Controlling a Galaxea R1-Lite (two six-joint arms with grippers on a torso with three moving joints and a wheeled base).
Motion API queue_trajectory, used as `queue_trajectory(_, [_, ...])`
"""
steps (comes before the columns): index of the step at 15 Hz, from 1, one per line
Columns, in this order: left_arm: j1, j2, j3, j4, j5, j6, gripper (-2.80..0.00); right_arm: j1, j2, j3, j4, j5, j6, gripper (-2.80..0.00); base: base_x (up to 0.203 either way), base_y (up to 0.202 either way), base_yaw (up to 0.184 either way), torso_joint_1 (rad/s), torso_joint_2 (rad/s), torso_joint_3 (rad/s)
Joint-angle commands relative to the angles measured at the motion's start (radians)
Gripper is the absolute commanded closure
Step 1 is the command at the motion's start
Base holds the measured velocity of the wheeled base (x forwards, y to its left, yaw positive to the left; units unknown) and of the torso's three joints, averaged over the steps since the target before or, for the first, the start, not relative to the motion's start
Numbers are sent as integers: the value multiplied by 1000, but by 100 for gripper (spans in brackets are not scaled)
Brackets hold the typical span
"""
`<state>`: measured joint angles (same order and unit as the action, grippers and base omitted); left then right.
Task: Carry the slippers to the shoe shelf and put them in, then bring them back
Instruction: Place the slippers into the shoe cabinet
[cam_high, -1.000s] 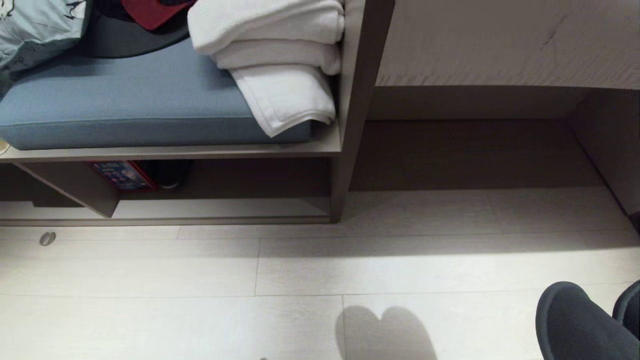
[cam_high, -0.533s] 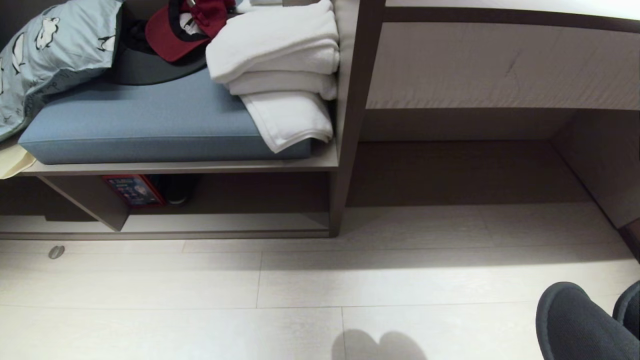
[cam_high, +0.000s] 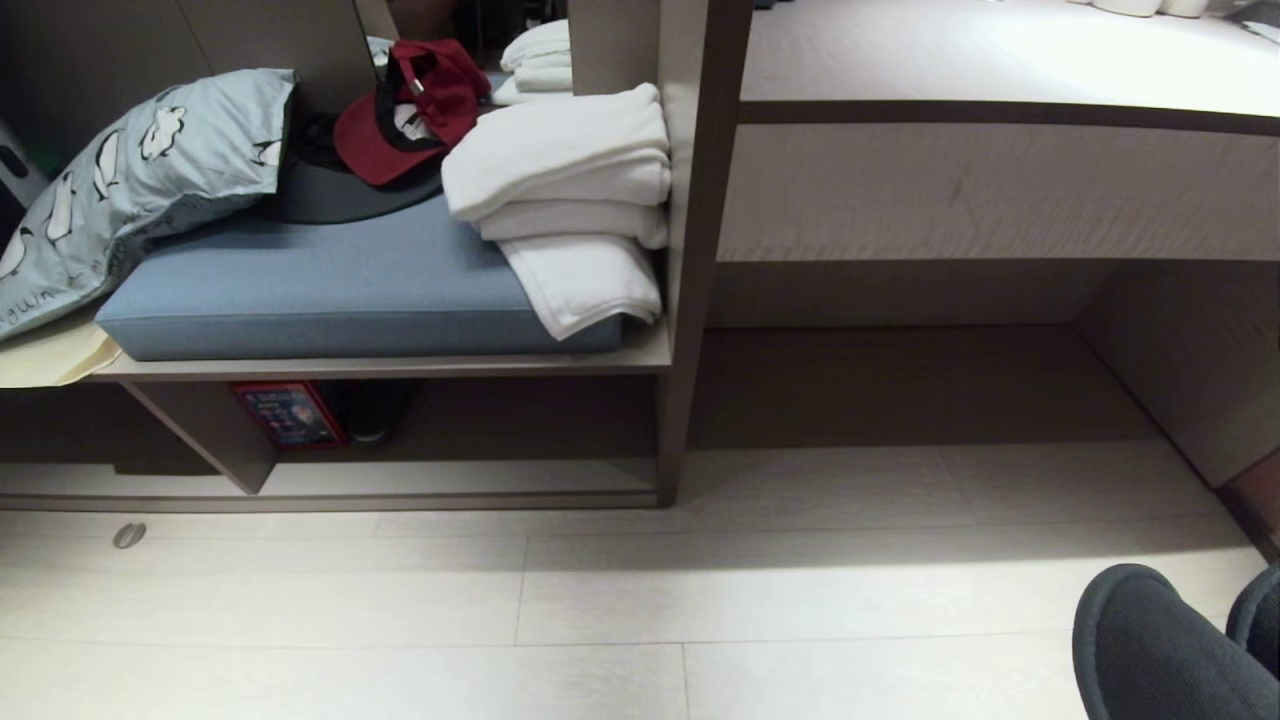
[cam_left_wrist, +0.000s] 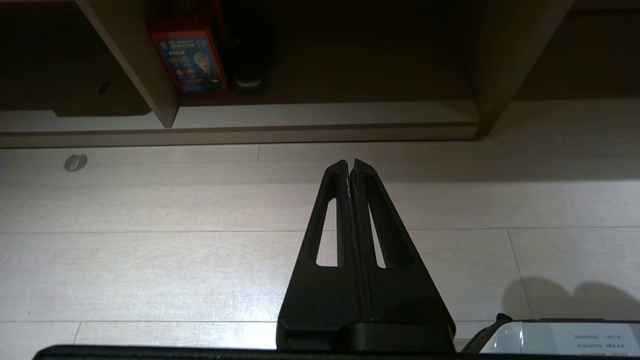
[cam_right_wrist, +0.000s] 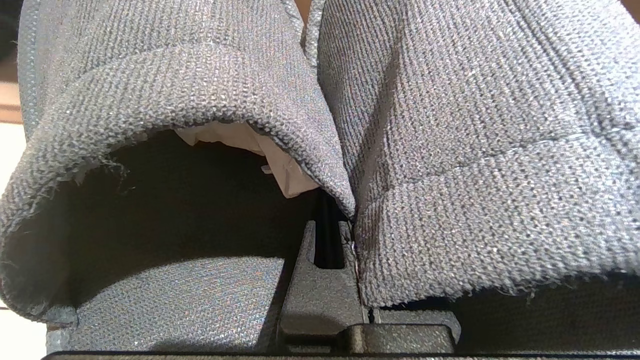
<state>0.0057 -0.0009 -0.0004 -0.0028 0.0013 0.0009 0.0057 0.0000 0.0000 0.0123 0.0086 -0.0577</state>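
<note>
Slippers (cam_right_wrist: 450, 150) hang pinched together in my right claw (cam_right_wrist: 332, 235), toes ahead. My left claw (cam_left_wrist: 350, 165), closed and empty, points at the shoe shelf (cam_left_wrist: 320, 117); its red box's (cam_left_wrist: 190, 62) print is unreadable.

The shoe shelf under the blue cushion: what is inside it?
Inside the shoe shelf, a red-framed box and a dark shoe stand at the back beside the divider. The deeper corners are in shadow.
</note>
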Motion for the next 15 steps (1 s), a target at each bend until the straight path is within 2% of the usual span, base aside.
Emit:
queue_trajectory(1, [0, 1, -1, 0, 0, 1, 0, 0, 2, 0, 0, 1, -1, 0, 0, 0, 0, -2, 5, 203])
queue_trajectory(15, [0, 1, -1, 0, 0, -1, 0, 0, 2, 0, 0, 1, -1, 0, 0, 0, 0, 3, 2, 204])
